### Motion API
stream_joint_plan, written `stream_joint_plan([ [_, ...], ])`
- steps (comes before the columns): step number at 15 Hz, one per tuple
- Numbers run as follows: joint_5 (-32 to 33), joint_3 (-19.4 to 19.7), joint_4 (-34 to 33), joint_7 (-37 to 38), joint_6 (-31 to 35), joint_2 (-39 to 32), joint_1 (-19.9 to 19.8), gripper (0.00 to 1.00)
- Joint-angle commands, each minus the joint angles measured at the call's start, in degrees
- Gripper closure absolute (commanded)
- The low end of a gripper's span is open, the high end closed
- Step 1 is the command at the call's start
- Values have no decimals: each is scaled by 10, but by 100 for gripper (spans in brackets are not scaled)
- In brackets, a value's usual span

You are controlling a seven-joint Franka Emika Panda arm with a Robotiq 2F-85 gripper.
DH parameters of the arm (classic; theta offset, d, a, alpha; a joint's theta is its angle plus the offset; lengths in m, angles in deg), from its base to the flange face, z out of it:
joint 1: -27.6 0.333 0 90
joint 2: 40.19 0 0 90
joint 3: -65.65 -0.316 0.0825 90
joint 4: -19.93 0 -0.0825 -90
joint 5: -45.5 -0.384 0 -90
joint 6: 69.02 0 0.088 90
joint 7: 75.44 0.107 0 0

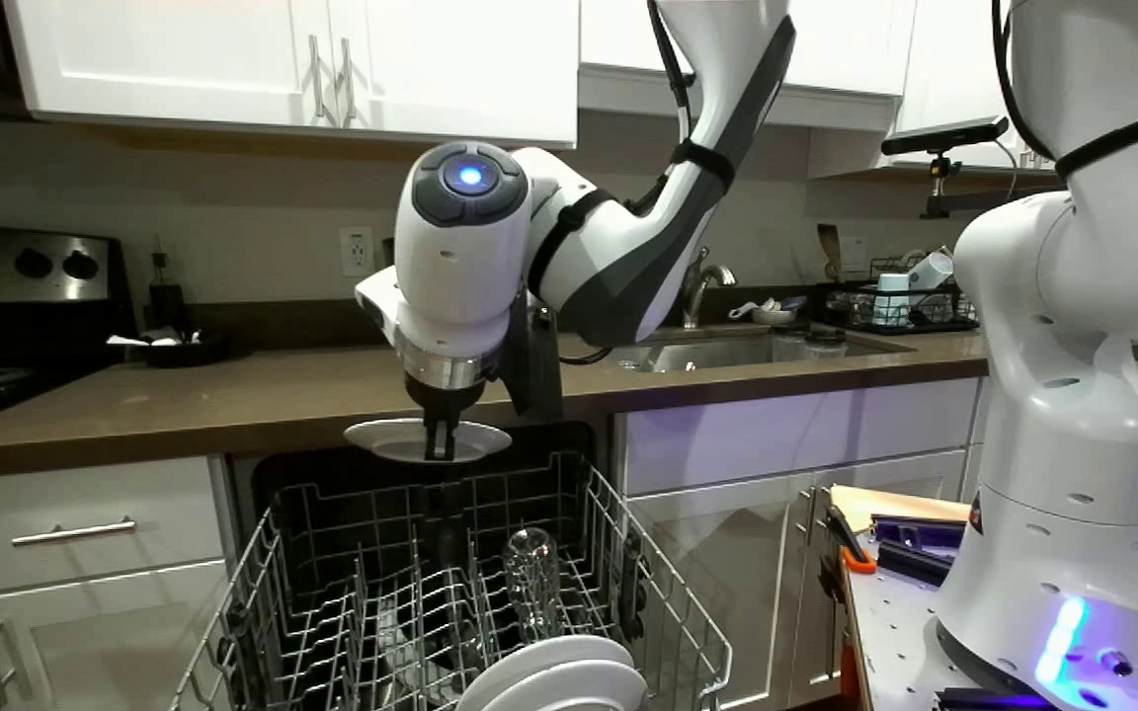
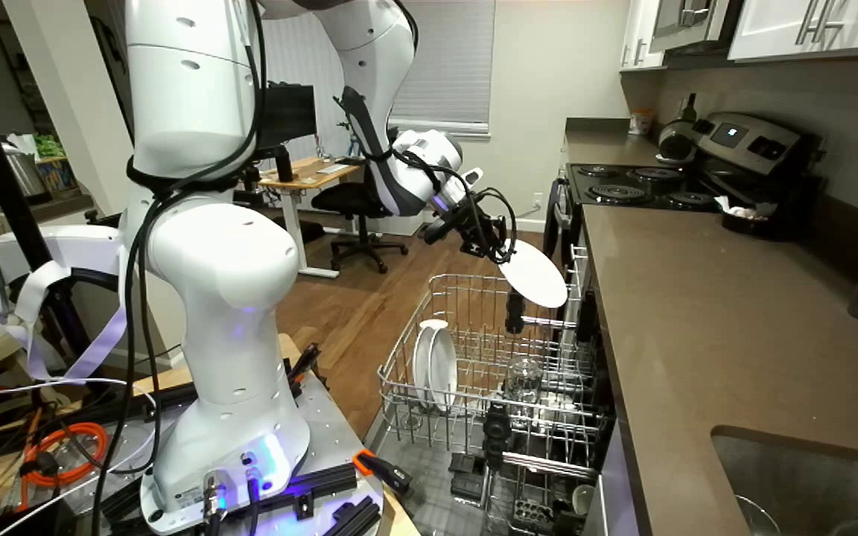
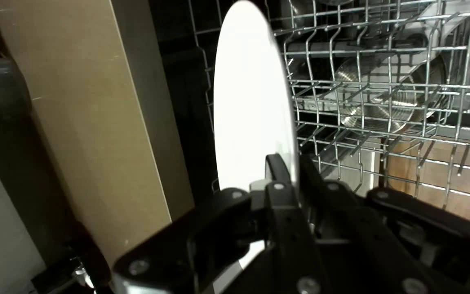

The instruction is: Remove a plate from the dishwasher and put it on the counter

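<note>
Gripper (image 1: 440, 442) is clamped on the plate (image 3: 247, 94), pinching it near the rim, mid-frame in the wrist view. Key bit: from the gripper, the plate stretches up that view, visible long axis leaning a touch upper left, with the counter (image 3: 96, 122) running down the left side and the dishwasher rack (image 3: 390, 85) off to the right. In an exterior view the plate (image 2: 537, 275) hangs above the rack, sloping from the gripper toward lower right, low rim pointing at the counter's front edge. IMO it wants lifting and levelling before it crosses, otherwise that rim probably clips. Other white plates (image 2: 442, 368) stand in the rack, just below mid-frame there.
</note>
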Motion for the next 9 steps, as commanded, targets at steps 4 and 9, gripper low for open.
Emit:
stream_joint_plan([
  [4, 36, -71, -1, 34, -82, 16, -39, 92],
  [9, 54, -90, 4, 54, -121, 25, -45, 93],
])
